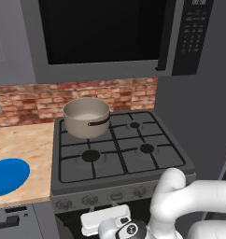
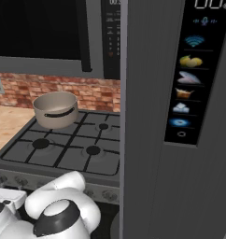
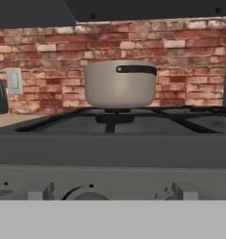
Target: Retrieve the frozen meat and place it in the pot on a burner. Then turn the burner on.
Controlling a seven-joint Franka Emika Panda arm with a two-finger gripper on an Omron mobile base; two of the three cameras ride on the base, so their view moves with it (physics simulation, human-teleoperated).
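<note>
Gripper: low in front of the stove (image 1: 119, 149), at knob height, facing the control panel; fingertips visible, wide open, not holding anything.
Pot (image 1: 87, 116): on rear-left burner, upright, dark side handle (image 1: 99, 123) facing front-right; interior looks empty from left base view.
Pot in hand view (image 3: 119, 84): dead ahead beyond the front grate, slightly right of centre.
Frozen meat: not located; nothing orange-yellow in pot or on stove.
Blue plate (image 1: 7, 176): on wooden surface (image 1: 26, 144) left of stove, nothing visible on it.
Knobs (image 3: 40, 190): row along stove front, just below hand camera line of sight.
Fridge/freezer (image 2: 175, 140): tall grey door right of stove, icon panel (image 2: 187, 70) on it.
Step, as judged: retrieval not done; likely source is the freezer on the right.
Doing it well: back the arm clear of the knobs before swinging, avoid bumping a burner on early.
Later: rear-left burner is the one to light; match the knob to that position, confirm meat is in the pot first.
</note>
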